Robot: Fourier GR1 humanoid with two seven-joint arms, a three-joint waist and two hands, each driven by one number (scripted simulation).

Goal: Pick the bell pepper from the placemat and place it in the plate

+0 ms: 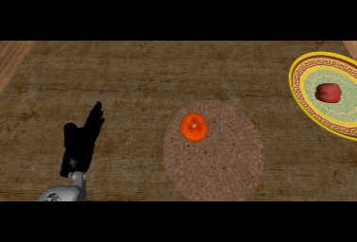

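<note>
Orange bell pepper (pixel 194 127) on placemat (pixel 219 163), ctr; red item (pixel 328 92) in plate (pixel 301 94), far right; left hand (pixel 80 142) open, fingers straight, near left.

Surface (pixel 140 75) fills nearly the whole view: dark brown wood w/ rough horizontal grain, mottled lighter & darker streaks. Lighter tan wood strip (pixel 12 59) cuts diagonally across top-left corner; similar pale sliver at top-right corner. Light even, no strong shadows.

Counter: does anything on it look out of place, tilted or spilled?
Nothing is spilled or damaged. An orange item lies on the placemat, near its upper left edge. A dark red item sits on the plate, which is cut off by the view's right edge. The left hand rests open.
</note>
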